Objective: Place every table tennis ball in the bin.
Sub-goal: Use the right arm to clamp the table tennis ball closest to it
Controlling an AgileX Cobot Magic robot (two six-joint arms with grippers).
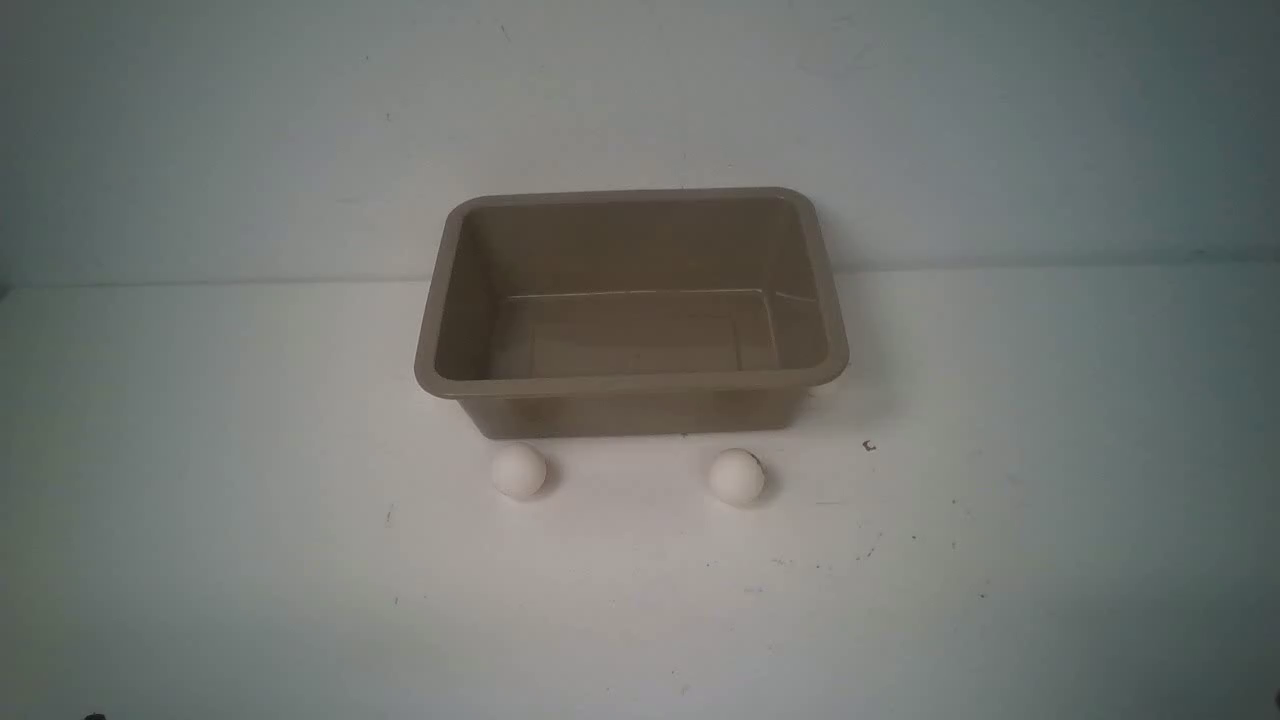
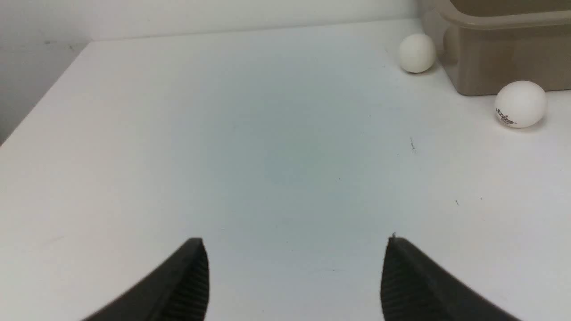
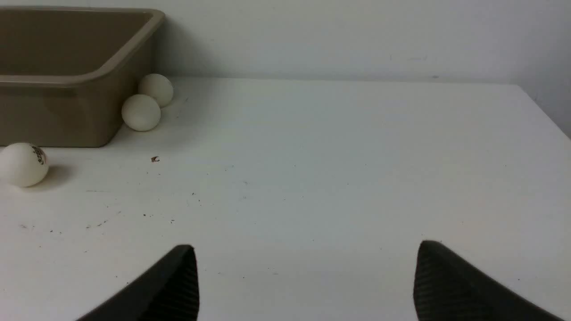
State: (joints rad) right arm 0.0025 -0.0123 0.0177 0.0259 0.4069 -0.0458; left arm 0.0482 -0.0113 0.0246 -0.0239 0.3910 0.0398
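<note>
The taupe bin [image 1: 630, 382] stands at the middle of the white table, and I see nothing inside it. Two table tennis balls [image 1: 519, 470] [image 1: 737, 476] lie just in front of its near wall. In the left wrist view one ball [image 2: 520, 104] has a dark mark, and another ball [image 2: 416, 53] rests by the bin's [image 2: 504, 58] side. The right wrist view shows a marked ball [image 3: 22, 164] and two more balls [image 3: 141, 112] [image 3: 155, 89] beside the bin's [image 3: 67, 80] other side. My left gripper [image 2: 294, 240] and right gripper [image 3: 305, 245] are open and hold nothing, well short of the balls. Neither gripper shows in the front view.
A pale wall [image 1: 640, 100] rises right behind the bin. The table's left edge [image 2: 44, 89] and right edge [image 3: 544, 111] show in the wrist views. Small dark specks [image 1: 869, 446] dot the tabletop to the right of the bin.
</note>
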